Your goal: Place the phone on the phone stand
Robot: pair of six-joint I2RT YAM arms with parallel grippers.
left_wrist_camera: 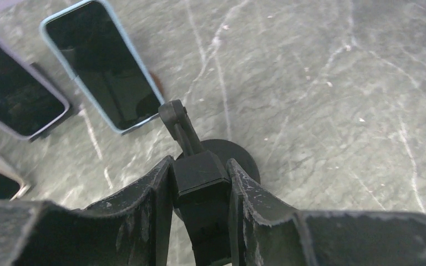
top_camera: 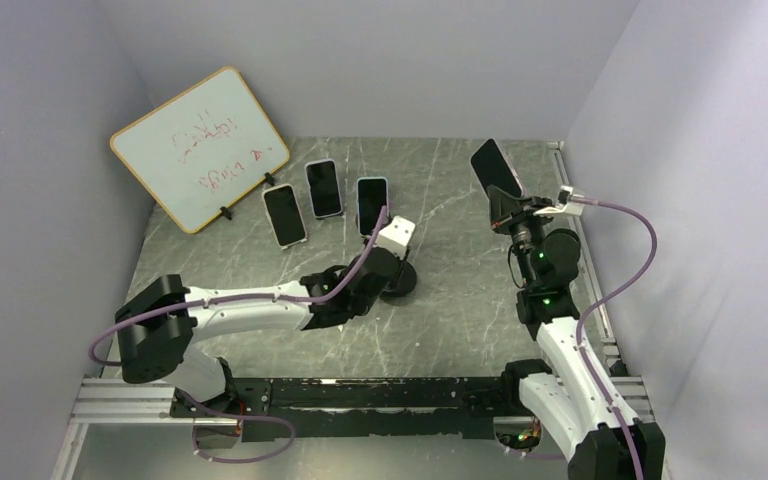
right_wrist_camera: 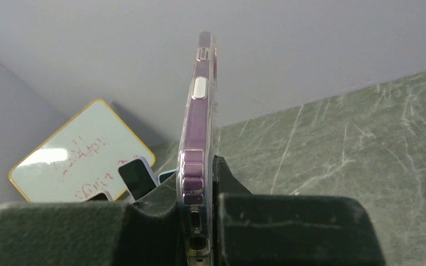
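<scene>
the left gripper [top_camera: 388, 262] pinches the black phone stand [top_camera: 401, 282], whose round base is held up off the table [top_camera: 460, 330] near centre. the right gripper [top_camera: 516, 212] clamps the lower end of the phone [top_camera: 496, 168], held raised at 2 o'clock from the phone stand.

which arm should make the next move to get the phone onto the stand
Right. The right gripper holds the purple phone, raised off the table; the left gripper is closed on the phone stand, carrying it. The right arm should probably carry the phone over.
</scene>
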